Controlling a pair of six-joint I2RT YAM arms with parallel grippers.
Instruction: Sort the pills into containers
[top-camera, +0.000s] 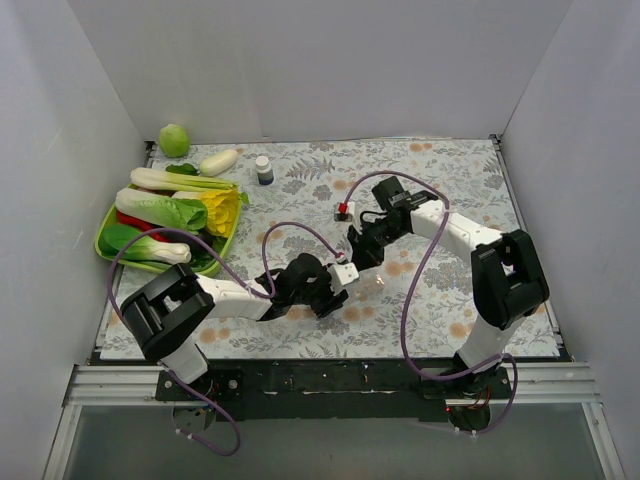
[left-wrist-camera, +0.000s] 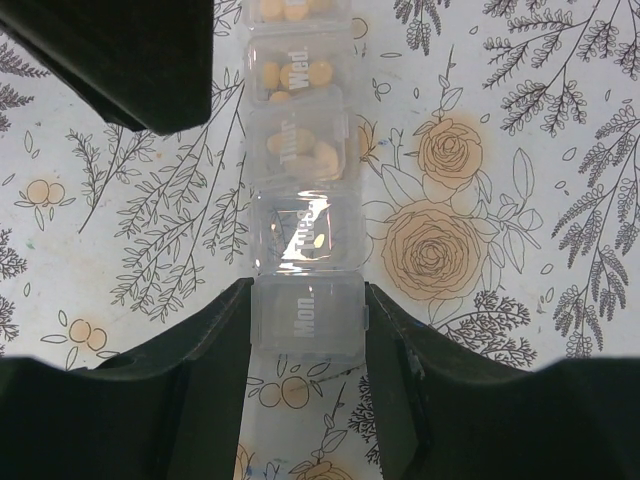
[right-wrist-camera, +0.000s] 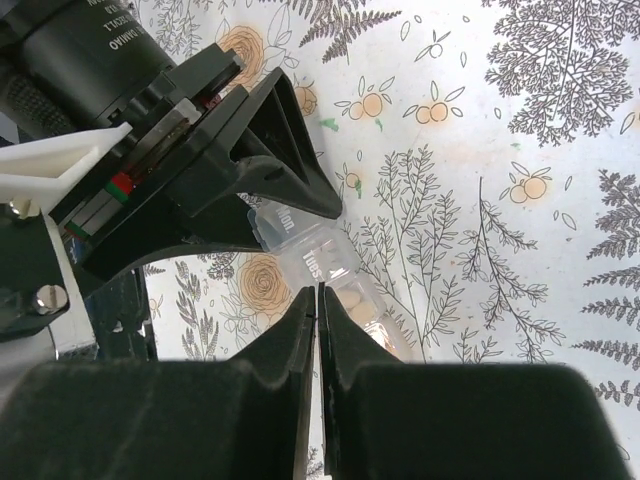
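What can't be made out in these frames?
- Strip far end: cut by the top edge in left wrist view, behind the right gripper in right wrist view.
- Mon. cell contents: cloudy lid, left wrist view.
- Strip in top view: too small, sticking out to the right of the left gripper.
- Bottle label: too small, top view.

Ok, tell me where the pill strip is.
Mid-table on the floral mat; in the left wrist view the strip runs up the centre, its Mon. end between the left jaws.
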